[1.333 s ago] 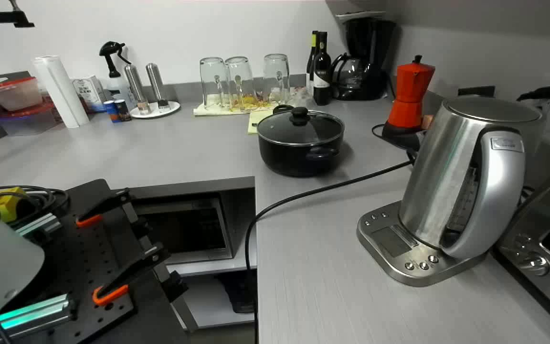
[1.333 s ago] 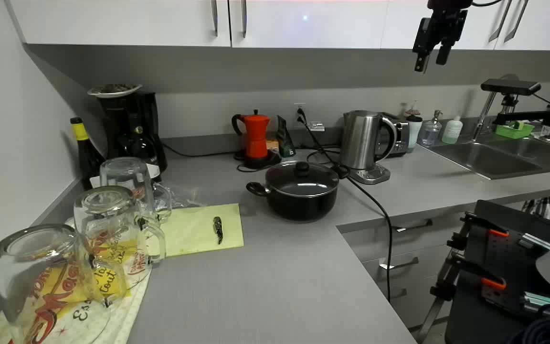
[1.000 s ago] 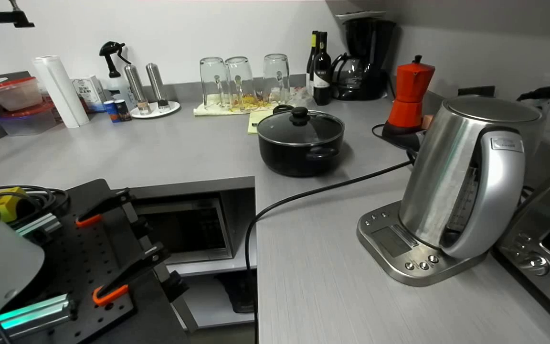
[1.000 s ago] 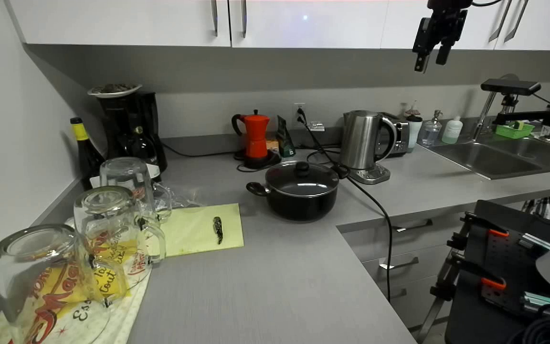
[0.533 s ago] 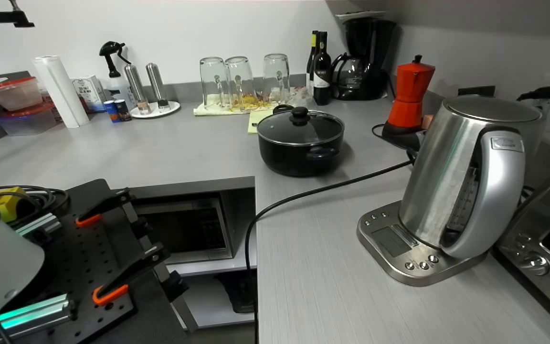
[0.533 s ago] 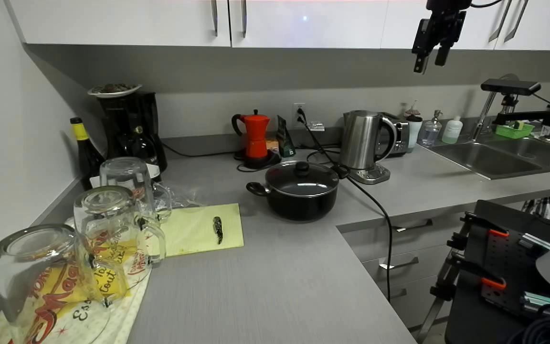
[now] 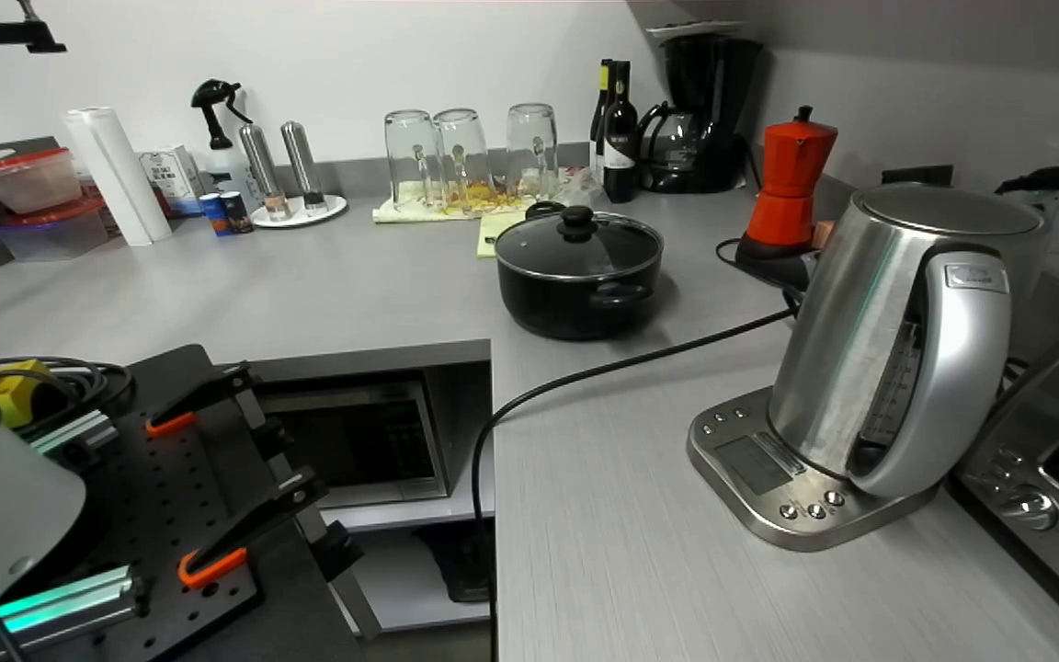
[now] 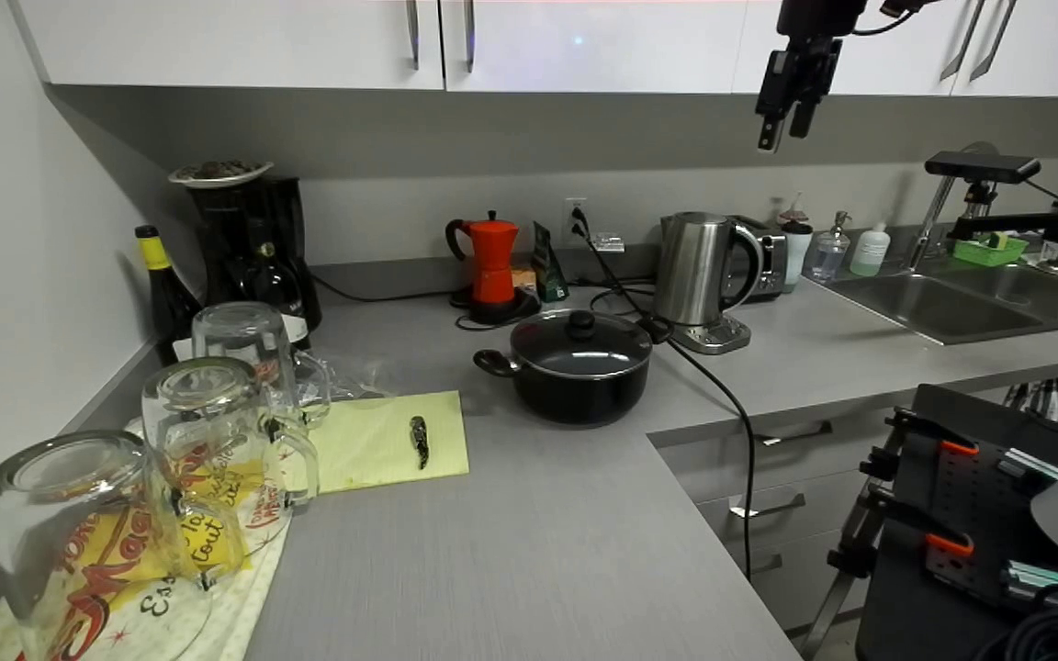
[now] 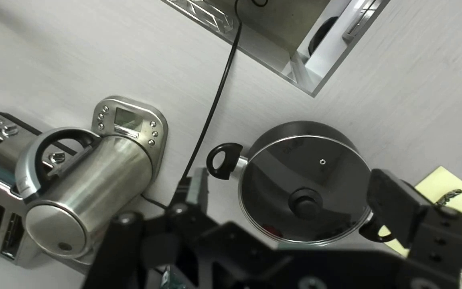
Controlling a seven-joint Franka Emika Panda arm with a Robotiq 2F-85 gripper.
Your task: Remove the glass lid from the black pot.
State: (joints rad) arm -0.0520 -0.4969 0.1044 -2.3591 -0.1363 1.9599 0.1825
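Note:
The black pot stands on the counter near its inner corner; it also shows in an exterior view and in the wrist view. The glass lid lies flat on the pot with its black knob up, seen in an exterior view and in the wrist view. My gripper hangs high above the counter, right of and well above the pot, touching nothing. In the wrist view its fingers are wide apart and empty, with the lid far below between them.
A steel kettle stands beside the pot, with a black cord running past the pot. A red moka pot is behind it. Several upturned glass mugs and a yellow cloth lie to one side. White cabinets hang above.
In an exterior view my gripper has moved left and slightly down, closer to the pot. The pot and the lid have not moved.

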